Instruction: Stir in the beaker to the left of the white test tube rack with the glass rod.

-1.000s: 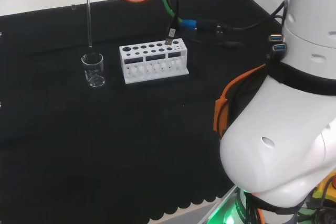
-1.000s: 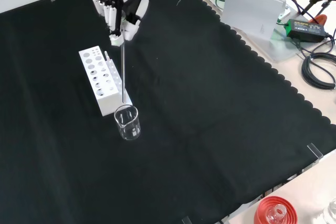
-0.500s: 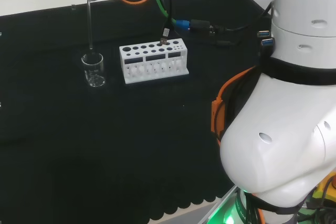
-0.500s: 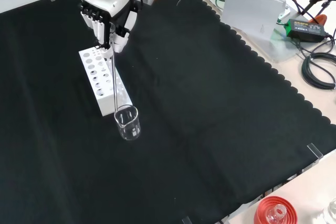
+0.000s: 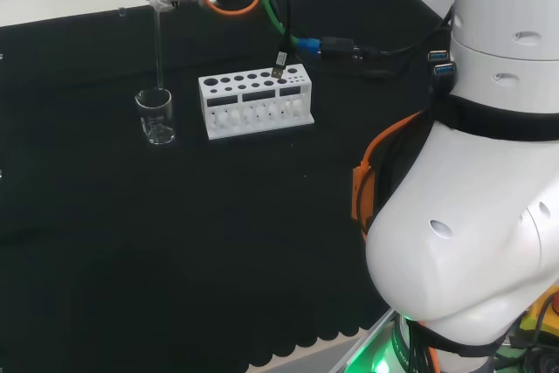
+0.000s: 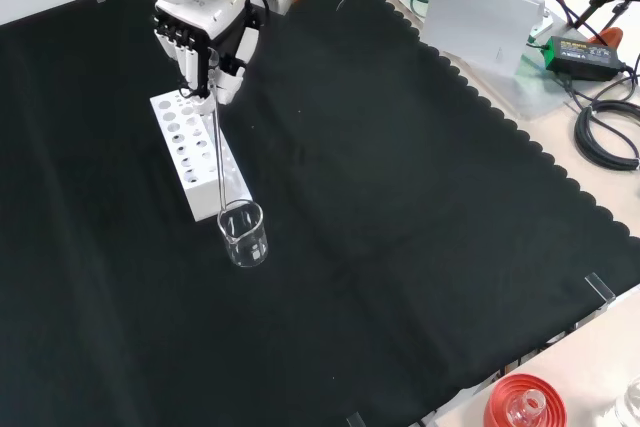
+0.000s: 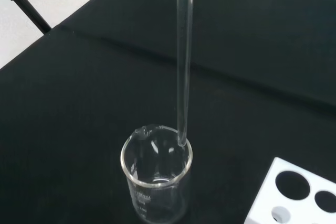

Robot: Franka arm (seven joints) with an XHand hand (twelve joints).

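Black cloth covers the counter. Front view, near to far: we've got the clear beaker left of centre, a small gap away from the near end of the white test tube rack. Our hand, upper left, is pinched on the glass rod, whose tip sits right at the beaker's rim.

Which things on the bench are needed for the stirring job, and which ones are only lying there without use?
Needed: the glass rod, held by the hand; the beaker under the rod's tip; the white test tube rack as the landmark.

Only lying there: the red ribbed stand at the front view's lower edge; the cables beside the cloth.
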